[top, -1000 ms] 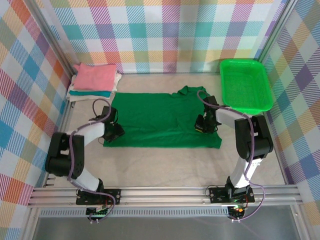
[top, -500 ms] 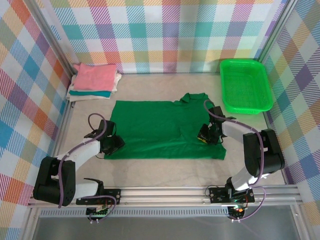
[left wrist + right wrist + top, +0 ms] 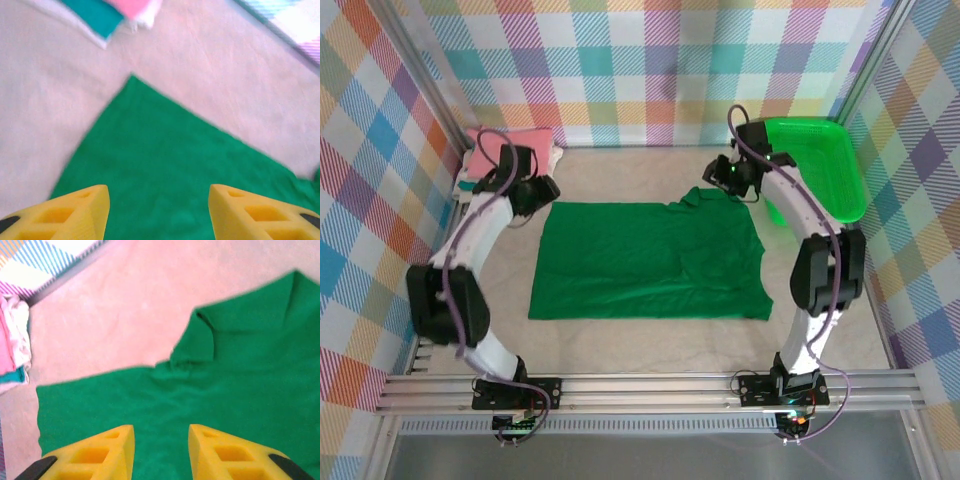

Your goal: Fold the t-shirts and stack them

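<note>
Cloth lies nearest the arm bases: the dark green t-shirt (image 3: 645, 262) is spread flat in the middle of the table (image 3: 650, 335). Its long axis runs left to right, with the collar end and a rumpled sleeve on the right. Both grippers hang over its far edge. The left gripper (image 3: 157, 200) hovers above the far left corner with its fingers spread wide and nothing between them. That corner lies just ahead of and below the tips. The right gripper (image 3: 161, 435) is over the far right part, its fingers apart by a narrower gap and also empty, with the sleeve and collar just beyond. Each arm is nearer its own end, so I judge the coming fold calls for both far corners to be pinched and drawn toward the near edge. Farther back on the left sits the folded stack, with the pink shirt (image 3: 131, 5) topmost and the teal shirt (image 3: 92, 12) beneath. It is near the shirt's far left corner but apart from it. At the far right stands the bright green basket (image 3: 830, 170); what shows of its floor is bare.
</note>
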You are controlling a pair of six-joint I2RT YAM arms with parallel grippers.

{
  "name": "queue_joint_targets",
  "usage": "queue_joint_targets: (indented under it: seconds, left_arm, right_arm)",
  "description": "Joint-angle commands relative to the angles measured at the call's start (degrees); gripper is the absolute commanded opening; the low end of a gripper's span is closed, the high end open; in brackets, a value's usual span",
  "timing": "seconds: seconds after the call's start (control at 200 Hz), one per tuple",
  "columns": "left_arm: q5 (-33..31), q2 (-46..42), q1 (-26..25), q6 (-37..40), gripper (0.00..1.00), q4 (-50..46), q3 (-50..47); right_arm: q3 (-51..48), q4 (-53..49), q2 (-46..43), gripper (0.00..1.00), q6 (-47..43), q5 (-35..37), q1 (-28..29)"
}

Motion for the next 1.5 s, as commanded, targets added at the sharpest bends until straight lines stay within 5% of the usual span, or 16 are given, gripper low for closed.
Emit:
queue_joint_targets:
  seconds: [0.0, 0.25, 0.67, 0.765, 1.025, 1.495]
  left_arm:
    - [-3.4, 10.8, 0.4, 6.3, 0.55, -6.2, 7.9]
    - [-4.7, 29.1, 0.4, 8.0, 0.57, -12.2, 26.0]
    - [-4.3, 43.5, 0.1, 8.0, 0.59, -16.0, 37.7]
    - [-4.0, 44.3, -0.1, 8.4, 0.53, -14.9, 38.0]
    - [-4.9, 43.1, -1.1, 9.5, 0.06, -14.3, 38.3]
    - [-6.2, 32.8, -2.7, 9.1, 0.00, -11.9, 33.3]
  right_arm:
    - [8.5, -4.6, 7.7, 0.36, -2.7, -2.5, -1.6]
    - [24.8, -11.0, 20.3, 0.38, -4.7, -5.5, -1.8]
    - [11.7, -2.6, 13.8, 0.37, -3.6, -8.0, -1.8]
    - [10.2, -1.6, 13.0, 0.37, -3.5, -8.1, -1.8]
    - [8.3, -1.2, 12.2, 0.37, -3.6, -6.9, -1.8]
    - [29.3, -13.8, 26.8, 0.38, -2.0, -5.2, -3.2]
